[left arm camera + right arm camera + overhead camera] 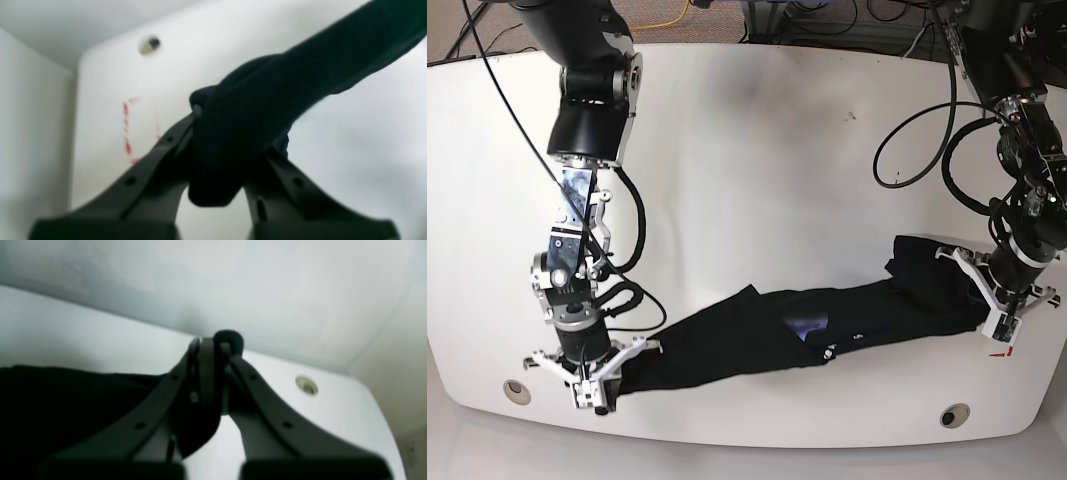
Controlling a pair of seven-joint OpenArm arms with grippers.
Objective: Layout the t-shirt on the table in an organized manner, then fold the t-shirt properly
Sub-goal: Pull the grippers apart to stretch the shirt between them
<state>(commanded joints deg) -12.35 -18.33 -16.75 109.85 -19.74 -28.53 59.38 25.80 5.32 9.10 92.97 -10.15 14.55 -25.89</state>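
Up top in the base view I've got brownish carpet [717,12], and 1 yellow cable [672,17] snakes across it. Right of that, a tangle of black cables [827,20] lies on the same floor. From my right wrist, a plain pale wall [233,280] fills the background, blurred. From my left wrist, another white wall [30,116] stands at the left side.

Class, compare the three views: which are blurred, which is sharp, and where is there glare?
Left wrist: soft, t-shirt and red tape smeared. Right wrist: also blurred, gripper hazy. Base: sharp, with a mild sheen on the table.
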